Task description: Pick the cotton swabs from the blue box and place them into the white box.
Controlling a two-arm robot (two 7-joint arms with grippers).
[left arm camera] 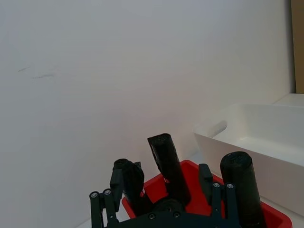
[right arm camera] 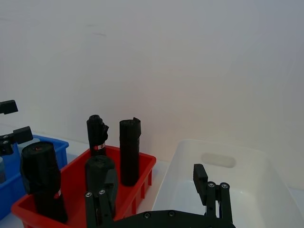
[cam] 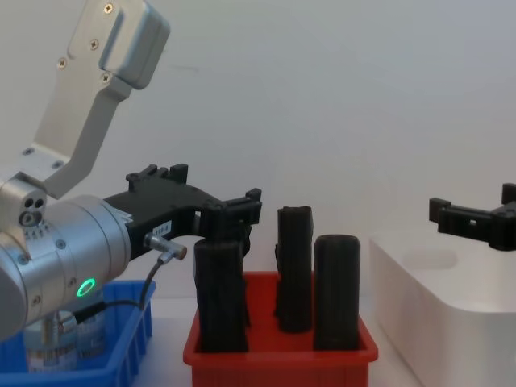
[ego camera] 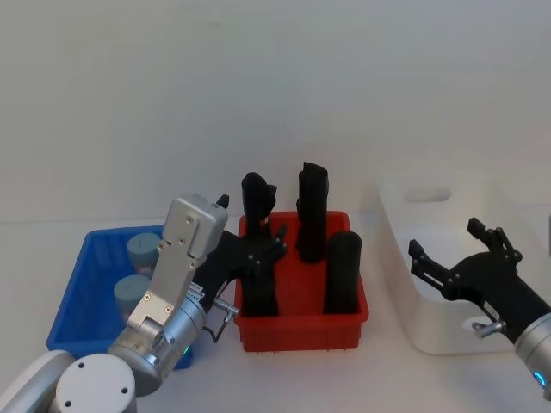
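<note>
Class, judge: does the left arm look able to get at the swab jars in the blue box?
Probably, once it pulls back: the left gripper hangs open over the red bin, past the jars, with only its own arm beside them.

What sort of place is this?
Probably a robot test bench: plain white table and wall, blue box alongside, left pincer over the red bin, right pincer over the white box.
</note>
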